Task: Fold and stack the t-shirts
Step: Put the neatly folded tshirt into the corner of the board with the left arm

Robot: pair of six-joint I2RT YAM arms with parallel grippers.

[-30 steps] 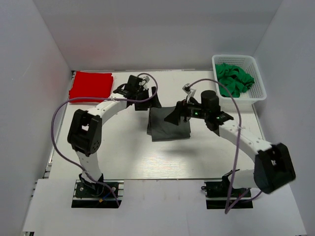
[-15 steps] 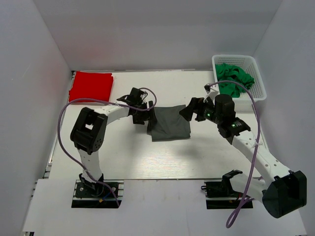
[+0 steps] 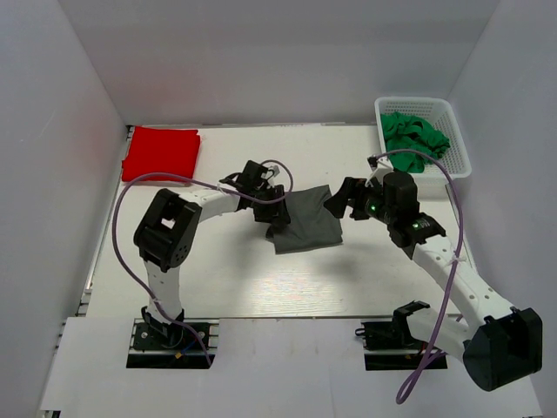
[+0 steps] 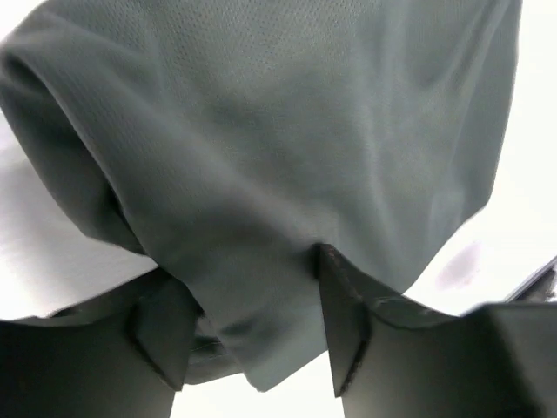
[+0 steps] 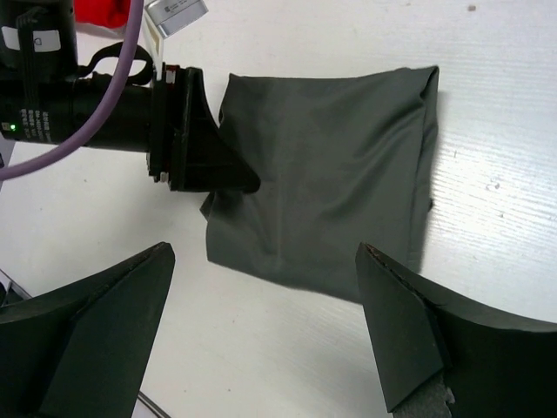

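Centrally on the white bench [image 3: 226, 279] lies the dark charcoal grey soft cloth t-shirt [image 3: 306, 225], folded to a rough rectangle. The left pincer [image 3: 267, 209] is closing on a bunched fold at the shirt's left edge; in the left wrist view, grey fabric fills the gap between its fingers [image 4: 344, 326]. The right pincer [image 3: 339, 200] hangs spread wide, holding nothing, by the shirt's right edge. The bright red cloth t-shirt [image 3: 161, 152] rests folded at the far left corner, well apart. A white plastic lattice basket [image 3: 418, 102] at the far right holds crumpled green cloth [image 3: 416, 139].
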